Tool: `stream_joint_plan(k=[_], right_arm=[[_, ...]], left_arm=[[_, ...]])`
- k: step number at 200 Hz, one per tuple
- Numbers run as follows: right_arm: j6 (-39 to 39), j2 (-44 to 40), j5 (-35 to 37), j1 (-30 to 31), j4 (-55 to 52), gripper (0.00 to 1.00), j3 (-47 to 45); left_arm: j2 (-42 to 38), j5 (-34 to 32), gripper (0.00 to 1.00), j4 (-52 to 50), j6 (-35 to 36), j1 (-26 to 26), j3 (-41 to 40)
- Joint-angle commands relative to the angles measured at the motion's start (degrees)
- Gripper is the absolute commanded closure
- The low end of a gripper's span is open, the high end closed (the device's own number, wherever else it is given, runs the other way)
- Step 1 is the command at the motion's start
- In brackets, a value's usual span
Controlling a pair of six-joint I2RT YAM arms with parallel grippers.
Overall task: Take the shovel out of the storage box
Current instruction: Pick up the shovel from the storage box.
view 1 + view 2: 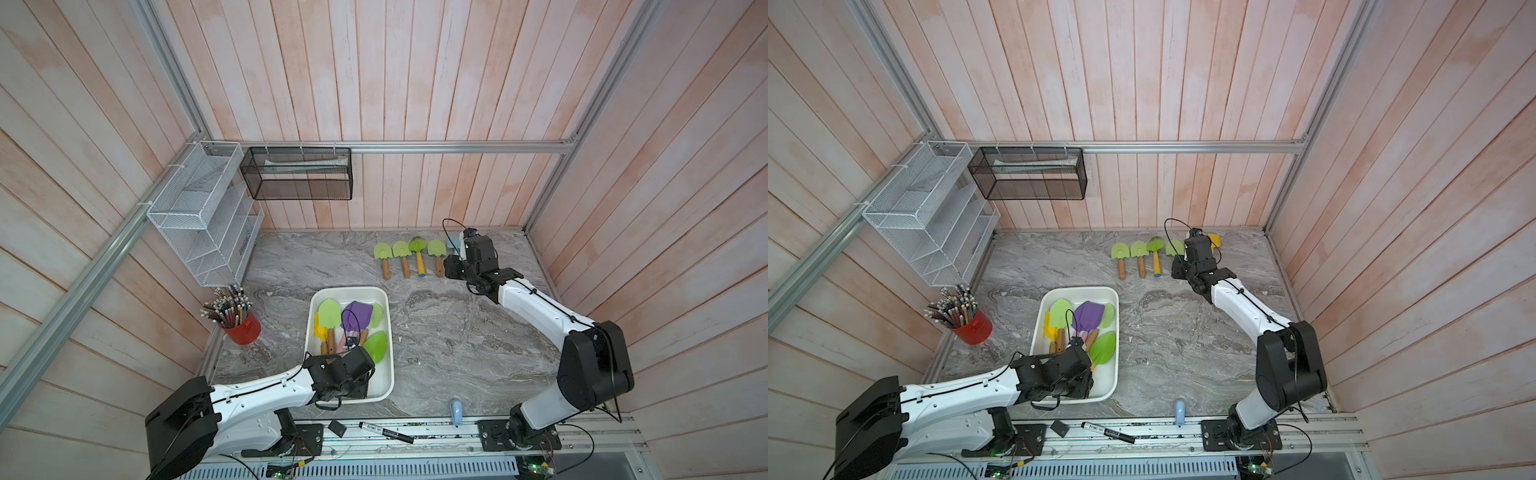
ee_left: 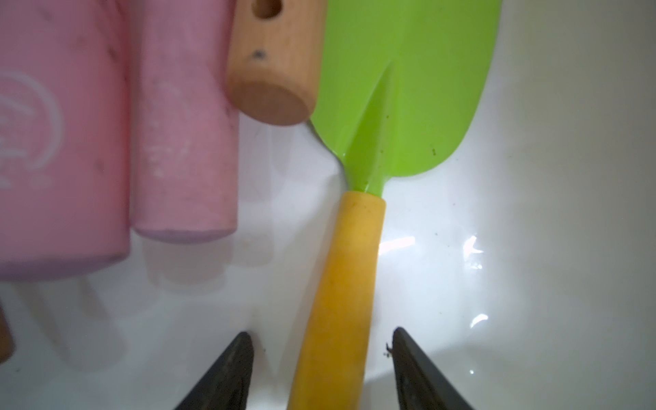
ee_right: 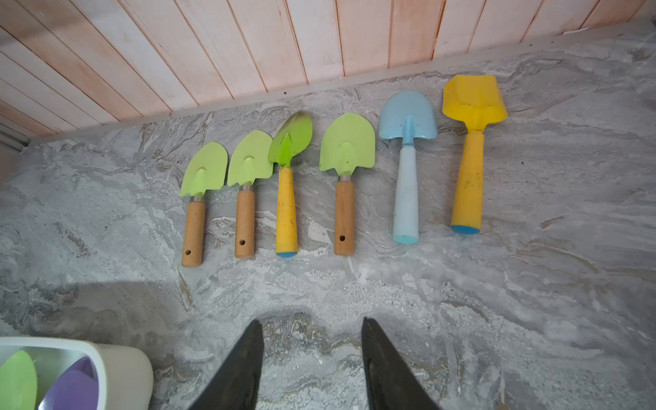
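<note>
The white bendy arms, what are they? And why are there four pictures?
They are a robot's left arm and right arm, each ending in a pincer called a gripper. Two pictures look down on the whole table from above; the other two come from a little camera on each arm's wrist. The left gripper reaches into the white storage box, its open jaws either side of a green shovel with a yellow handle, not squeezing it. The right gripper is open and empty, above the grey table, facing six shovels laid in a row.
</note>
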Motion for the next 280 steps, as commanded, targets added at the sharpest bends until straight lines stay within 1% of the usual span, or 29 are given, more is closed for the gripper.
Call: stream_joint_plan(k=[1,18,38,51,78,96,131,167,194,211,225,247,265,275,280], right_arm=[[0.3,0.3,-1.9,0.1,2.1,0.53,-0.2],[0.3,0.7,-2.1,0.0,2.1,0.53,-0.3],[0.4,1.0,-2.1,0.0,2.8,0.53,-0.8],[0.6,1.1,-2.0,0.0,2.9,0.53,-0.9],[0.7,1.4,-2.2,0.0,3.4,0.53,-0.9],[0.8,1.8,-2.0,0.1,3.7,0.53,-1.0],[1.0,1.7,-1.5,0.1,4.1,0.53,-2.0],[1.3,0.8,-1.3,0.0,4.5,0.53,-3.0],[1.5,-0.4,-1.1,0.1,4.5,0.53,-3.7],[1.5,-1.3,-1.1,0.1,4.4,0.53,-3.9],[1.5,-1.9,-1.2,0.0,4.3,0.53,-4.1],[1.7,-3.0,-1.7,0.2,4.3,0.53,-4.5],[1.9,-3.9,-2.3,0.6,4.3,0.53,-4.9],[3.3,-4.7,-3.9,0.4,4.7,0.53,-5.4],[4.0,-5.3,-4.8,0.4,5.2,0.53,-5.8]], left_arm=[[1.8,1.0,0.37,-0.4,1.9,-0.3,1.0],[3.0,1.6,0.40,-0.2,2.5,-0.3,1.2],[3.7,2.1,0.47,-0.3,2.8,-0.4,1.5],[3.8,2.5,0.50,-0.5,3.0,-0.4,1.8],[3.6,2.6,0.53,-1.1,3.3,-0.4,2.5],[3.6,3.0,0.59,-0.9,3.7,-0.4,3.1],[3.7,3.7,0.65,-0.6,3.8,-0.4,4.1],[3.5,4.5,0.75,-0.1,4.3,-0.4,5.1],[3.1,4.6,0.80,-0.2,4.1,-0.4,6.1],[2.3,4.6,0.81,-0.4,3.9,-0.4,6.7],[1.5,4.4,0.84,-0.7,3.8,-0.3,7.2],[0.4,4.2,0.84,-1.7,4.0,0.5,8.3],[-1.0,4.3,0.85,-2.2,4.5,2.4,9.1],[-2.0,5.0,0.85,-2.3,4.6,3.4,9.3],[-2.6,5.5,0.85,-2.3,4.7,5.8,9.5]])
